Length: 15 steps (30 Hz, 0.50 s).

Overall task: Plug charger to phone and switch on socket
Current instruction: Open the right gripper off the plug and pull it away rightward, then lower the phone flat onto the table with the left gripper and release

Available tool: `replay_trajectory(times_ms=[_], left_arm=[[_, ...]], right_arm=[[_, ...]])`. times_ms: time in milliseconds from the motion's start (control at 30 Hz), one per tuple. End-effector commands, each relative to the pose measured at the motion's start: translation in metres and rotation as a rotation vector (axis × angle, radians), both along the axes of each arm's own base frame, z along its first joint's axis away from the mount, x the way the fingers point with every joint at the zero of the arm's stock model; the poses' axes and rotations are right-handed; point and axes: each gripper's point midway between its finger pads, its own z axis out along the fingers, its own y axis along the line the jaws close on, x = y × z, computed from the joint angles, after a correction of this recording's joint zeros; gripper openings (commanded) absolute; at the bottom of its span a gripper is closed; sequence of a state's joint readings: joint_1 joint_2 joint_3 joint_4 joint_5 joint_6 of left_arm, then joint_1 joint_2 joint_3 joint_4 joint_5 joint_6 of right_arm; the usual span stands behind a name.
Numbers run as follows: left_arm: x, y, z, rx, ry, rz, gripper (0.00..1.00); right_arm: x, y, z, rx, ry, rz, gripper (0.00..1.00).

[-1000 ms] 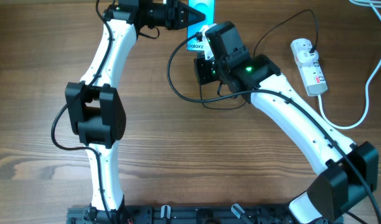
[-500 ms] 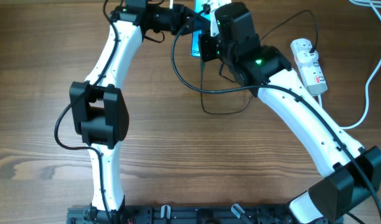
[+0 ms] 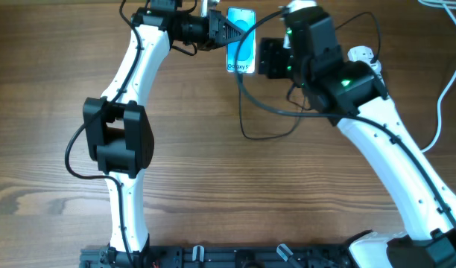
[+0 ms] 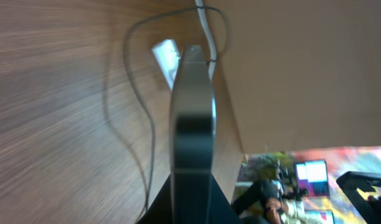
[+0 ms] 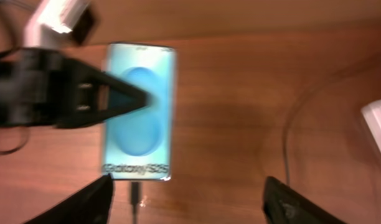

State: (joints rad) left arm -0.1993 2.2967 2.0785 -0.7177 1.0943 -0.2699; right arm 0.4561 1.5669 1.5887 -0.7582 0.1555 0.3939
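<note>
The phone point(image 3: 241, 49), cyan screen up with a white "Galaxy" strip, is pinched at its left edge by my left gripper point(image 3: 229, 33), which is shut on it. In the left wrist view the phone point(image 4: 192, 118) shows edge-on between the jaws. In the right wrist view the charger's black tip point(image 5: 134, 191) sits in the bottom end of the phone point(image 5: 141, 112). My right gripper point(image 5: 187, 205) hangs open just to the right of the phone, nothing between its fingers. The thin black charger cable point(image 3: 243, 112) loops over the table towards the socket point(image 3: 358, 54), which my right arm mostly hides.
A thick white cord point(image 3: 440, 112) curves along the right edge of the table. The left arm's black elbow point(image 3: 115, 138) stands mid-left. The socket's edge point(image 5: 380, 127) shows at the right of the right wrist view.
My right gripper opened, let go of the charger tip and drew back to the right of the phone. The left gripper kept its hold and shifted the phone slightly.
</note>
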Motion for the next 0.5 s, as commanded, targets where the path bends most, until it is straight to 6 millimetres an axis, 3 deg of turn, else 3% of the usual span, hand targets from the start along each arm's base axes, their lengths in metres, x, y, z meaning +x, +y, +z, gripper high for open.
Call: replay_trajectory(times_ms=[0,133,167,300,400,433,467], left_arm=[[0.005,0.014,-0.016,0.132,0.073,0.113,0.04],[-0.003,0.002,-0.049,0.202,0.126,0.103,0.04],[-0.004,-0.003,-0.067,0.219,0.151,0.095,0.04],[-0.015,-0.008,-0.105,0.245,0.255,0.071,0.04],[-0.028,-0.013,-0.122,0.289,0.260,0.027,0.04],[-0.040,-0.015,-0.141,0.345,0.289,0.025,0.04],[-0.044,-0.016,-0.145,0.349,0.298,0.019,0.04]], right_arm=[[0.004,-0.049,-0.004,0.061,0.056,-0.212,0.83],[0.000,-0.081,-0.017,0.047,0.125,-0.294,0.87],[-0.003,-0.086,-0.020,0.038,0.144,-0.306,0.87],[-0.010,-0.095,-0.027,-0.003,0.173,-0.329,0.87],[-0.010,-0.095,-0.027,-0.004,0.173,-0.330,0.89],[-0.010,-0.095,-0.027,-0.004,0.173,-0.330,0.89],[-0.010,-0.095,-0.027,-0.004,0.173,-0.330,0.89]])
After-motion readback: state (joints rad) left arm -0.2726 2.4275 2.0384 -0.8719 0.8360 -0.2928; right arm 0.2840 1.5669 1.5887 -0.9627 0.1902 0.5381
